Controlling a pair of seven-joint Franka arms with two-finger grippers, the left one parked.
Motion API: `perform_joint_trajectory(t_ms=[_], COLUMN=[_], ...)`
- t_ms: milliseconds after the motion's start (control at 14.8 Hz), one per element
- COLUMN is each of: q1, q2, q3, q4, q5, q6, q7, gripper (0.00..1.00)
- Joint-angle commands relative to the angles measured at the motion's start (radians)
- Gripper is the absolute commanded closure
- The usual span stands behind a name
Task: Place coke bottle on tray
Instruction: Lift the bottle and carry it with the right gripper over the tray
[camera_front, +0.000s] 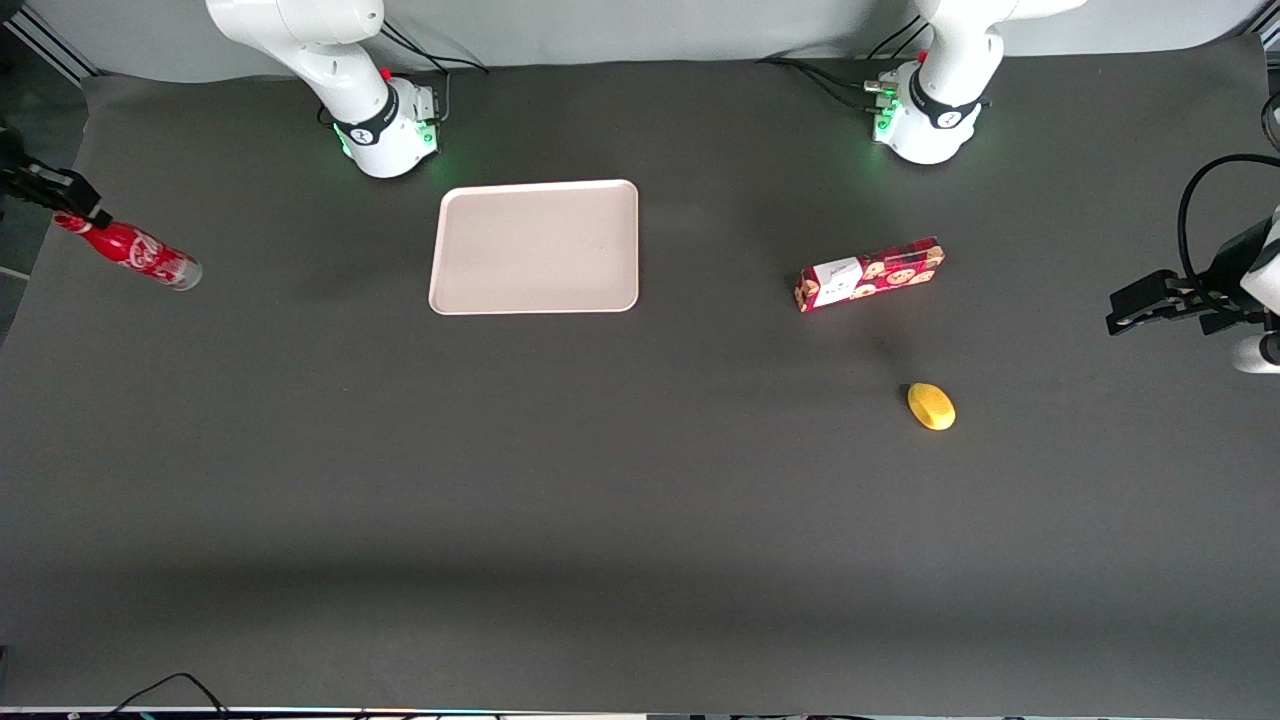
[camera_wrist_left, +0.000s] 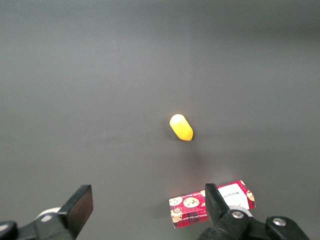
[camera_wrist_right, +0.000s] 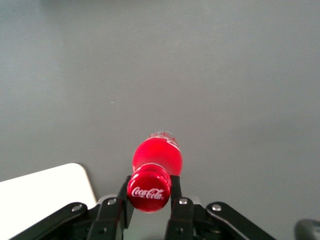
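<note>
gripper (camera_wrist_right: 149, 200) gripping coke bottle (camera_front: 130, 252), seemingly above dark table (camera_front: 640, 500)

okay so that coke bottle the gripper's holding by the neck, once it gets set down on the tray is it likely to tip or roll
The coke bottle is slim and tall for its base, so it may well tip if released off vertical. Its round body would probably roll on the flat tray, though the low rim should stop it. The gripper clamps just under the cap, so it may swing.

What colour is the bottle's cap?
Red, with a white script logo; the gripper holds the bottle just under it. Right wrist view shows it best.
</note>
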Motion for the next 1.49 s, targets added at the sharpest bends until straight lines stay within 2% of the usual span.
perform_joint_trajectory(t_ms=[0, 271, 406, 744, 879, 1014, 1420], q1=[-0.001, -0.001, -0.001, -0.001, 0.001, 0.002, 0.002], q2=[0.005, 0.005, 0.007, 0.005, 0.005, 0.007, -0.019], q3=[0.152, 0.317, 0.397, 0.581, 0.67, 0.692, 0.745], q4=[-0.001, -0.083, -0.131, -0.277, -0.361, -0.424, -0.531], q5=[0.116, 0.225, 0.303, 0.489, 0.519, 0.526, 0.51], q6=[-0.022, 0.06, 0.137, 0.348, 0.453, 0.514, 0.498], q7=[0.2, 0.405, 0.481, 0.55, 0.552, 0.538, 0.506], gripper=[1.0, 1.0, 1.0, 1.0, 1.0, 1.0, 1.0])
